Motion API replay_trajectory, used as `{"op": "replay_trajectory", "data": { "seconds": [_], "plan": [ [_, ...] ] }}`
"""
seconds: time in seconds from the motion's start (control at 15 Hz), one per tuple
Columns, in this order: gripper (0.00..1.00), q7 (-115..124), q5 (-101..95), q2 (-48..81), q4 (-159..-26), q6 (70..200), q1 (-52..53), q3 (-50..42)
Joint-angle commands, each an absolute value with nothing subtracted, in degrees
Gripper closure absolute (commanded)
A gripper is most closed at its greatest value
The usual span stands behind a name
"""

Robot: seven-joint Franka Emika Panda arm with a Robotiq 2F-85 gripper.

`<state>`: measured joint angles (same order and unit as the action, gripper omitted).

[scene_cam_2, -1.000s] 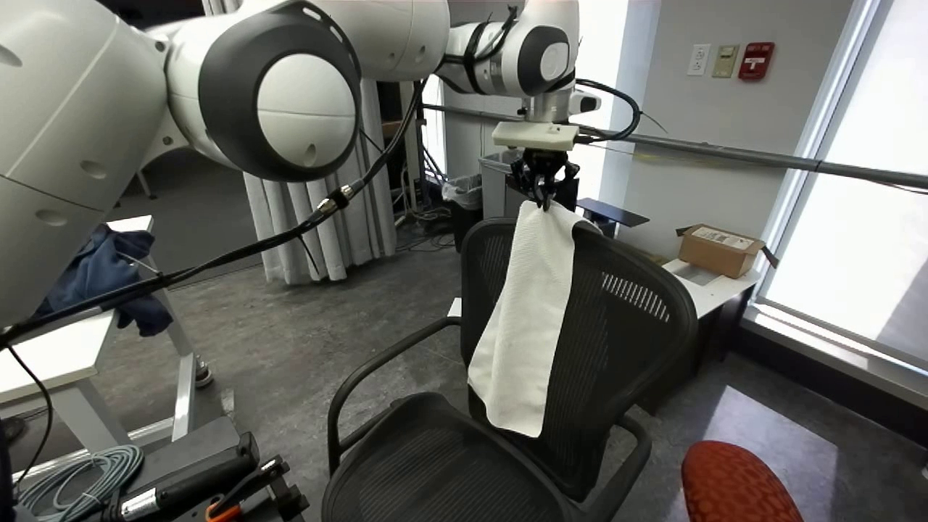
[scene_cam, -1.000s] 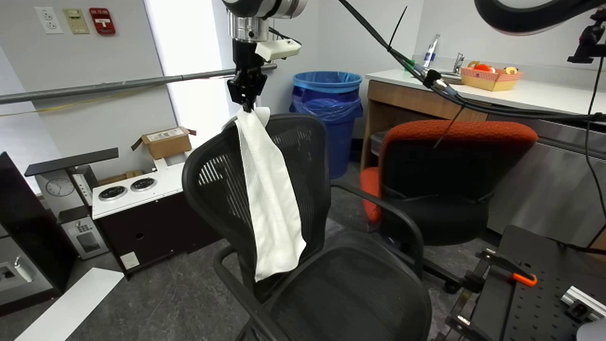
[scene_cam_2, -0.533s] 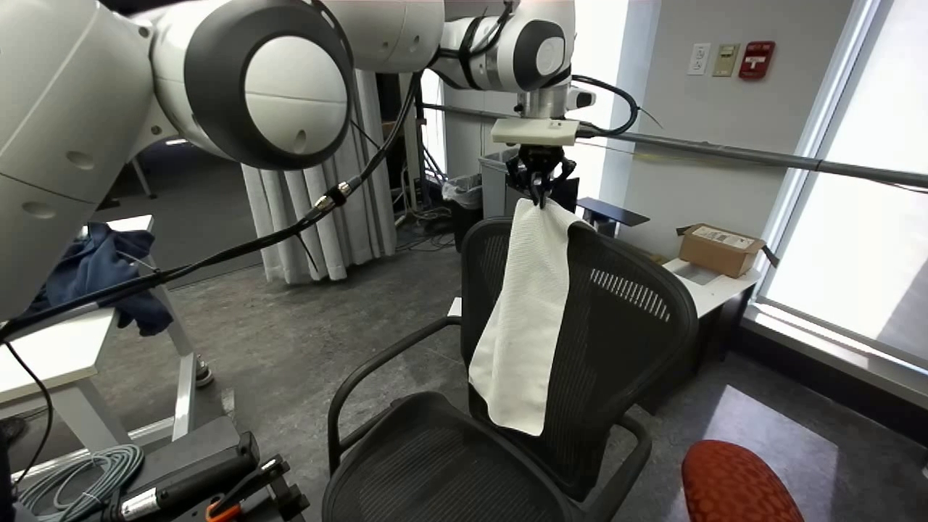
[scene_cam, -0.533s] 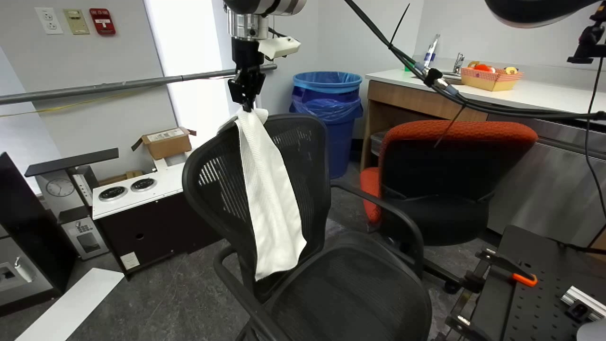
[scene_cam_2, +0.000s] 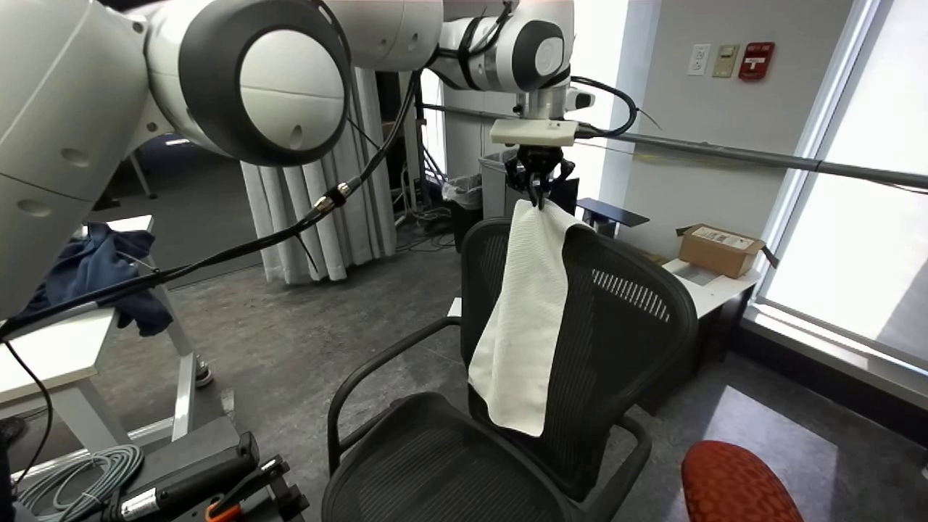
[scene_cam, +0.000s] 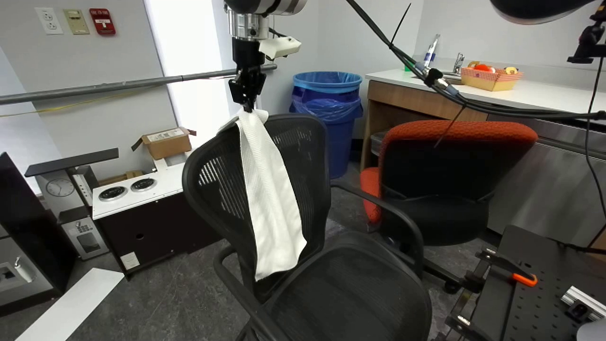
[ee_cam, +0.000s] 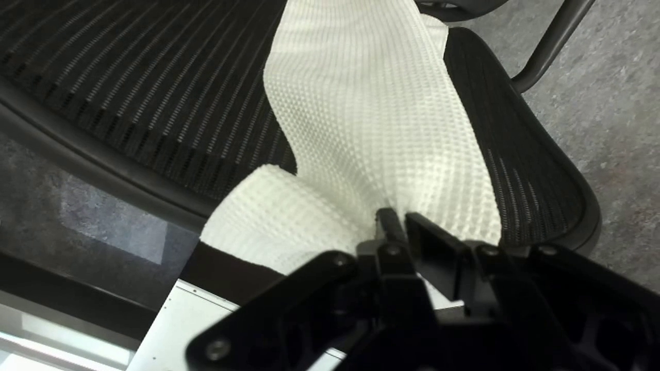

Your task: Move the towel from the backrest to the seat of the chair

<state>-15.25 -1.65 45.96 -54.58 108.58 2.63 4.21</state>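
The white towel [scene_cam: 272,203] hangs over the top rim of the black mesh backrest [scene_cam: 303,161], its long end down the front, close to the seat [scene_cam: 350,293]. In an exterior view the towel [scene_cam_2: 525,319] ends just above the rear of the seat [scene_cam_2: 442,471], on the backrest [scene_cam_2: 616,355]. My gripper [scene_cam: 248,109] points down at the top of the backrest, also seen in an exterior view [scene_cam_2: 536,203]. In the wrist view the fingertips [ee_cam: 398,214] are nearly together, with the towel [ee_cam: 361,93] bunched between them. A short flap lies over the rim behind.
The chair's armrests [scene_cam: 397,213] flank the seat. A red-orange chair [scene_cam: 454,132] stands beside it. A white counter with burners [scene_cam: 165,175] and a cardboard box [scene_cam_2: 718,250] are behind the backrest. A black perforated table [scene_cam: 544,284] stands near the seat.
My gripper has shifted slightly left in an exterior view with the towel's top, and the flap over the rim moved a little with it. The arm's elbow has moved left and up. The chair is still.
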Motion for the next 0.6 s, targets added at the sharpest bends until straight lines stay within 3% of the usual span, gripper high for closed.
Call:
{"op": "replay_trajectory", "data": {
  "seconds": [0.0,0.13,0.2,0.53],
  "plan": [
    [0.90,-15.25,-1.65,45.96,-54.58,108.58,2.63,4.21],
    [0.90,-15.25,-1.65,45.96,-54.58,108.58,2.63,4.21],
    [0.97,-15.25,-1.65,45.96,-54.58,108.58,2.63,4.21],
    [0.97,-15.81,-1.43,46.08,-61.28,112.55,2.83,4.67]
  ]
}}
